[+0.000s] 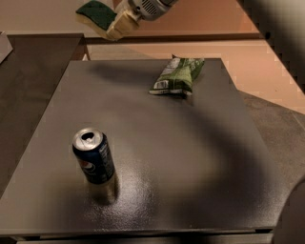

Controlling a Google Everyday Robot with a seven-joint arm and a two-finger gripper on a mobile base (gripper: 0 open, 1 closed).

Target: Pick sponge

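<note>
The sponge [95, 13] has a dark green top over pale yellow foam. It is in the air at the top left of the camera view, well above the far left corner of the dark table [190, 157]. My gripper [113, 25] is shut on the sponge and holds it by its right end. The arm runs off to the upper right.
A blue soda can [93, 156] stands upright at the front left of the table. A green-and-white snack bag [177, 75] lies at the back right. A lower dark surface [33, 66] lies to the left, and the robot's body fills the right edge.
</note>
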